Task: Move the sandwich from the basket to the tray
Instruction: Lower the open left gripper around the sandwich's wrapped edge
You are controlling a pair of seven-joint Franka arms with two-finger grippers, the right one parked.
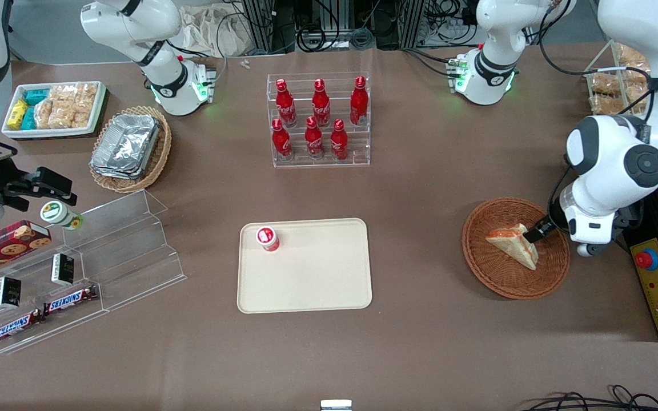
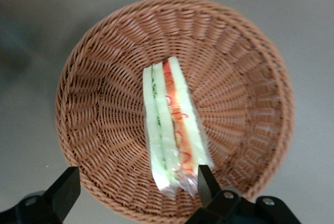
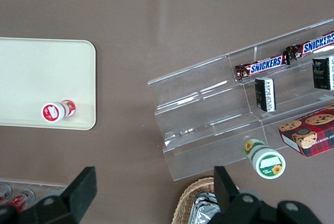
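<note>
The sandwich (image 1: 513, 244) lay in the basket (image 1: 492, 279), wrapped in clear film, its filling edge facing the wrist camera. The gripper (image 2: 136, 184) hung over the basket at the sandwich's end toward the working arm, fingers spread wide with nothing between them; contact between the fingertips and the wrap could not be made out. From the front the arm's wrist hid most of the gripper. The tray (image 1: 317, 285) lay well apart, a small red-capped bottle (image 1: 267, 238) standing on it
</note>
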